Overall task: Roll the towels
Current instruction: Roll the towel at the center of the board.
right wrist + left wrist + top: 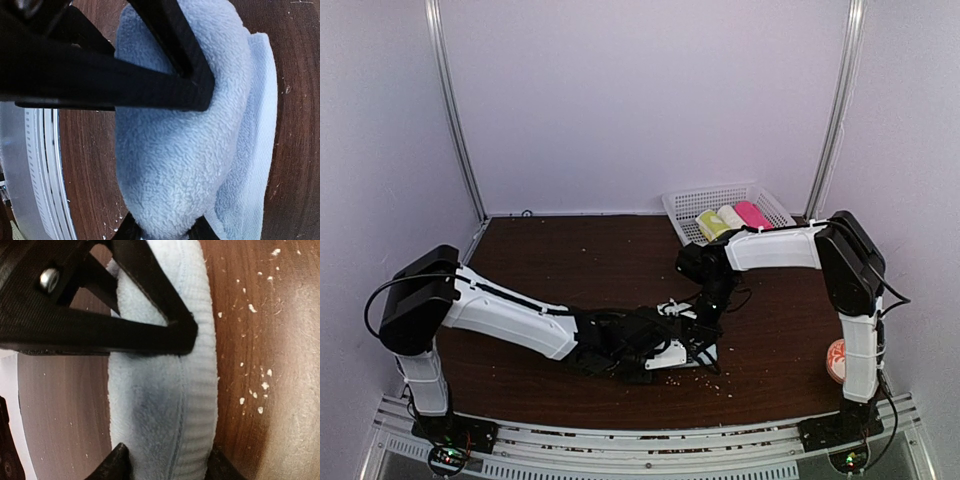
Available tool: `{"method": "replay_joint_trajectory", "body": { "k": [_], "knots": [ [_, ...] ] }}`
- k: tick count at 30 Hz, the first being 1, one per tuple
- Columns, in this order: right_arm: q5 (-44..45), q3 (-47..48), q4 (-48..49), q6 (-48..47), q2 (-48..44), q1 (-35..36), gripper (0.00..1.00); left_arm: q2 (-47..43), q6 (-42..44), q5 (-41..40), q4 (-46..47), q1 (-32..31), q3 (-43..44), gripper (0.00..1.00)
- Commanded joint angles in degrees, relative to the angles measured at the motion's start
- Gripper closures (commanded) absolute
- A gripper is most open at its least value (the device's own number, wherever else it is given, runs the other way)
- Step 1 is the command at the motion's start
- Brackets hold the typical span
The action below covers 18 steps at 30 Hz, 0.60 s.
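Surroundings first: one white mesh basket is sitting at about 1 o'clock on the brown table. It's holding three rolls side by side – the yellow-green towel, a cream roll and a pink roll. One round orange-and-white thing is lying at 4 o'clock beside the right arm's post, too small to make out. Pale crumbs are lying scattered on the wood just beside the action.

The pale blue towel is lying at roughly 6 o'clock, near the front edge and a bit right of centre. From above, both arms are crowding over it, so only a pale sliver is showing there.

The left gripper is clamping onto it, cloth pressing against both fingers. The right gripper is squeezing a plumper part of the same towel.

In both wrist views the bundle's long axis is running 12 to 6, between the two fingers. In the left wrist view a ribbed hem is running along its 3 o'clock side; in the right wrist view a flatter layer is poking out there.

So that's four towels, two grippers – both on the blue one.
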Motion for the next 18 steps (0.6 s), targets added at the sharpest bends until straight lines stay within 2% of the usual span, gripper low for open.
{"method": "replay_joint_trajectory", "body": {
  "k": [1,5,8,13,18],
  "knots": [
    [4.6,-2.9,-4.0,0.3,3.9,0.7,0.81,3.2,-0.2,-3.9,-1.8,0.5,-0.3,0.57],
    [2.3,-2.3,-5.2,-0.6,1.8,0.7,0.76,4.6,-1.0,-0.6,-4.1,0.5,1.6,0.70],
    [1.8,0.5,-7.8,-1.2,-2.1,-0.1,0.69,5.2,-2.1,2.5,-6.2,0.5,2.7,0.77],
    [-5.3,5.2,-15.8,-7.0,-9.6,-3.0,0.56,5.9,-3.6,5.4,-8.4,0.7,3.5,0.78],
    [-6.1,5.3,-12.7,-2.3,-18.7,-6.5,0.52,6.9,-5.7,9.7,-11.0,1.3,5.9,0.79]
  ]
}}
